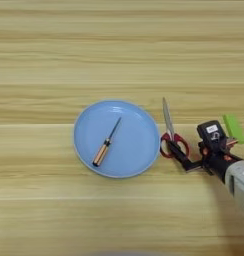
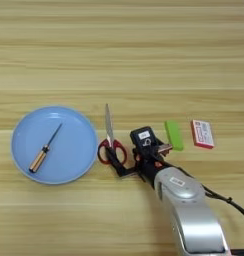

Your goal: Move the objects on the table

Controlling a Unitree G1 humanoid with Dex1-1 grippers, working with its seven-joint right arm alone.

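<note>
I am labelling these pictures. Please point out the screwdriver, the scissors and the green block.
screwdriver (image 1: pixel 102 154), left eye view, on its handle.
scissors (image 2: pixel 108 126), right eye view, on the blades.
green block (image 2: pixel 174 135), right eye view, on its top face.

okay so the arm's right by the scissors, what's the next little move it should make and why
Probably close the gripper on the red handles of the scissors and lift. One black finger already lies across the handle loops, the scissors lie flat on the table just right of the blue plate, and the screwdriver is already on that plate, so the scissors look like the next thing to move.
</note>
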